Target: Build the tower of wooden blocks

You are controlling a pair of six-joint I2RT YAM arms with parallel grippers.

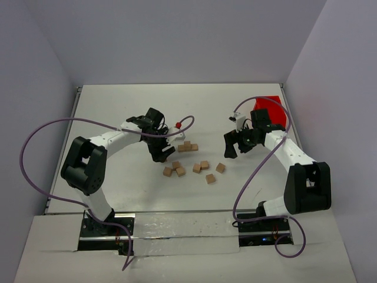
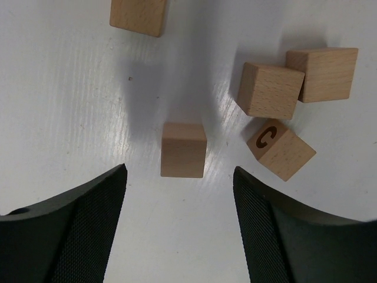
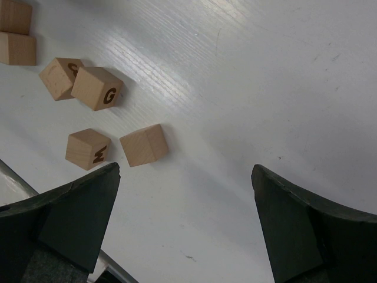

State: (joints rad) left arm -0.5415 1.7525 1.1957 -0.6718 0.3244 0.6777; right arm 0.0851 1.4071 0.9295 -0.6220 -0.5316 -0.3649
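Several tan wood blocks point(image 1: 197, 168) lie scattered on the white table between the arms, with a tight cluster of three point(image 1: 187, 146) behind them. No stacked tower shows. My left gripper point(image 1: 160, 155) is open and empty, low over the left side of the blocks. In the left wrist view its jaws point(image 2: 179, 180) stand wide apart, with one plain block point(image 2: 184, 150) just ahead of the gap. A block marked C point(image 2: 281, 149) lies to the right. My right gripper point(image 1: 234, 150) is open and empty point(image 3: 185, 171). A plain block point(image 3: 144, 145) lies ahead and to its left.
A red plastic bin point(image 1: 274, 109) stands at the back right behind the right arm. A small red fitting joins the left arm's cable to its gripper. More lettered blocks point(image 3: 97, 88) show at the left of the right wrist view.
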